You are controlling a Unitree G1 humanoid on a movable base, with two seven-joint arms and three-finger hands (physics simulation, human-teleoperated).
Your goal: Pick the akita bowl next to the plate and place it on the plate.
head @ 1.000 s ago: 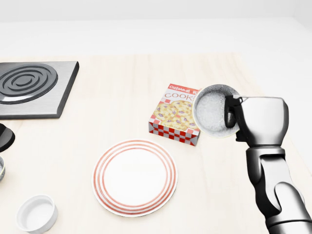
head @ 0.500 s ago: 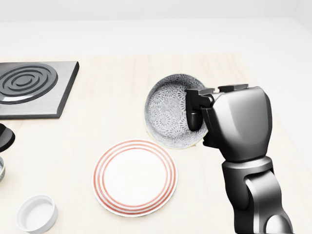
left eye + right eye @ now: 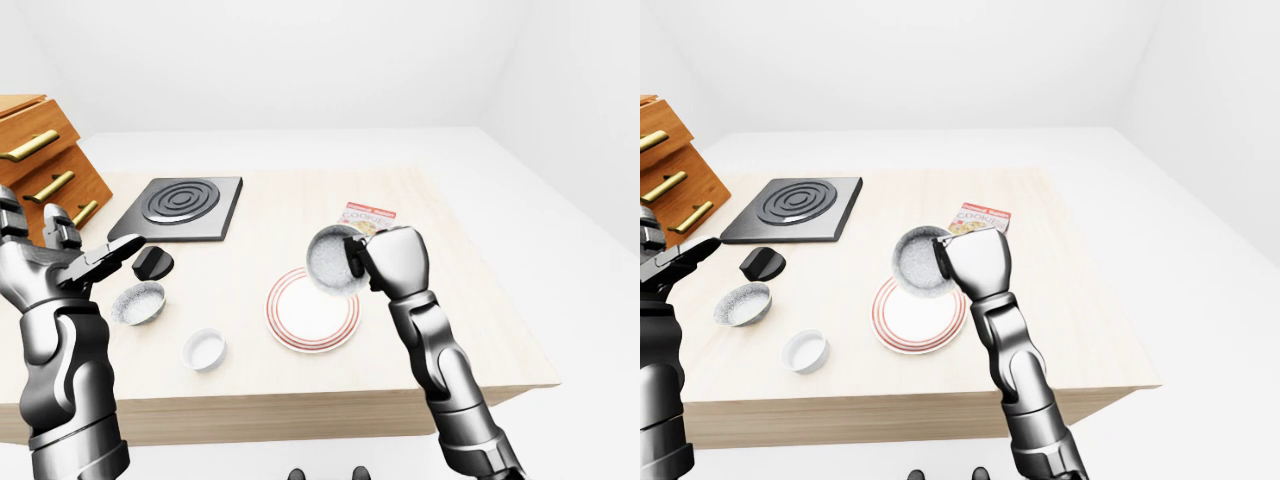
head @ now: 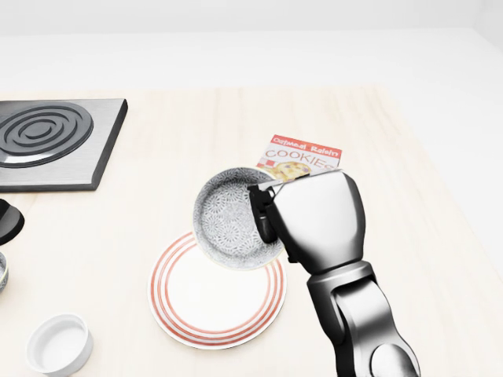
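The akita bowl (image 4: 228, 220), grey-patterned inside, hangs tilted on its side over the upper right part of the red-ringed white plate (image 4: 196, 302). My right hand (image 4: 265, 214) is shut on the bowl's right rim, with one finger inside the bowl. In the left-eye view the bowl (image 3: 330, 260) stays clear of the plate (image 3: 300, 322), held in the air above it. My left hand (image 3: 95, 262) is raised at the far left of that view, with its fingers spread and nothing in them.
A cookie box (image 4: 302, 153) lies just above the right hand in the head view. A black stove burner (image 4: 47, 133) sits top left and a white ramekin (image 4: 59, 344) bottom left. A second patterned bowl (image 3: 138, 303), a black knob (image 3: 152, 263) and wooden drawers (image 3: 40, 150) stand left.
My right hand has carried the bowl leftward and down in the head view, from over the cookie box to above the plate. The box shows again.
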